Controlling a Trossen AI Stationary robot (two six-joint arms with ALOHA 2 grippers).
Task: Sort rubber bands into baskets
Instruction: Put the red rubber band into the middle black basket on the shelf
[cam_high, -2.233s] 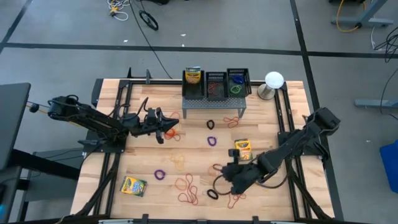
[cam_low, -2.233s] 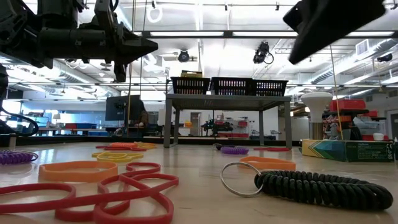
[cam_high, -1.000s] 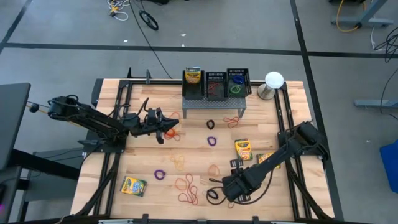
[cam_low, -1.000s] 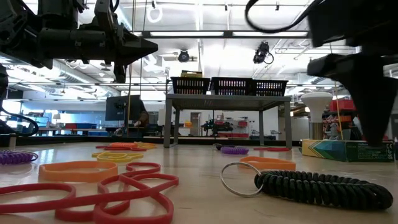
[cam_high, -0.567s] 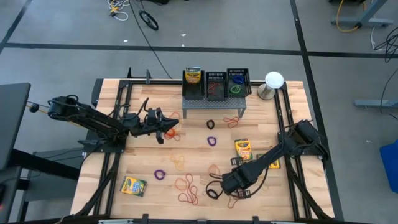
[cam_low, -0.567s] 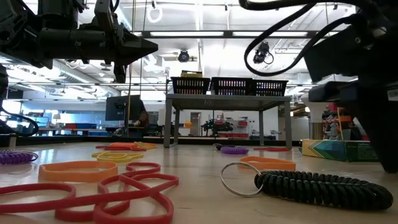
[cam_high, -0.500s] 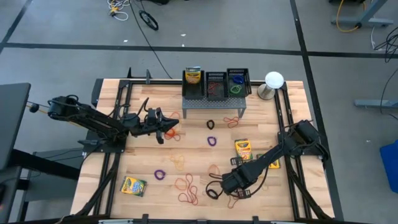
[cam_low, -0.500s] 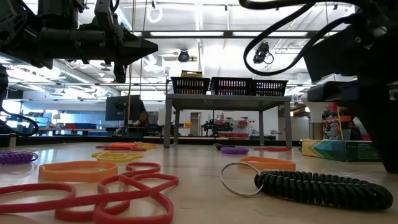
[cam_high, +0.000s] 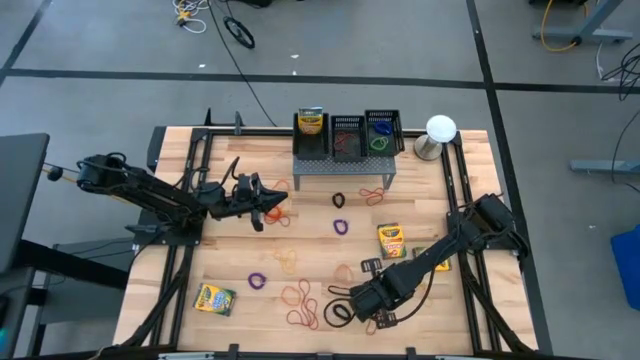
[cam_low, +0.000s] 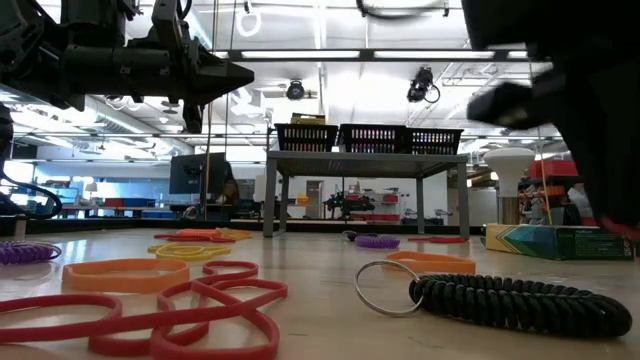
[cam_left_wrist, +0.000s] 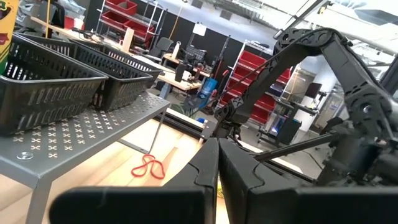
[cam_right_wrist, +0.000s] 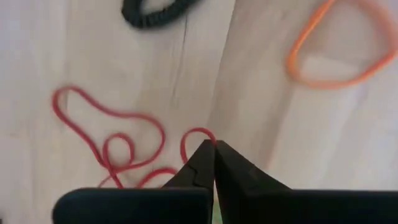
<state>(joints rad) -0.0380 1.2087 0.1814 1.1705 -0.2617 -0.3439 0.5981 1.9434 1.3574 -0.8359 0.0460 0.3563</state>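
I have the right gripper (cam_high: 368, 312) down at the near edge of the table, low over the wood, and its wrist view shows the two dark fingers (cam_right_wrist: 214, 160) pressed together with the top of a thin red rubber band (cam_right_wrist: 124, 146) pinched right at their tips. The band's tangled loops trail off to one side of the closed tips, lying flat on the boards, so only one small arc is caught. A black coiled band (cam_right_wrist: 158, 12) and an orange band (cam_right_wrist: 339, 50) lie beyond the fingertips, untouched.

The relation that matters to me now: the three black mesh baskets (cam_high: 348, 135) sit on the grey perforated stand (cam_high: 340, 166) at the far edge, almost straight ahead of this gripper across the whole table. I judge the next move as a lift straight up, then a long carry to the far side, and the thin pinch could slip.

The left gripper (cam_high: 272, 205) waits in mid-air at the left centre, jaws together, with an orange band (cam_high: 278, 213) showing at its tips; it is the nearer arm to the baskets. More bands lie scattered across the middle, along with crayon boxes (cam_high: 390, 241).
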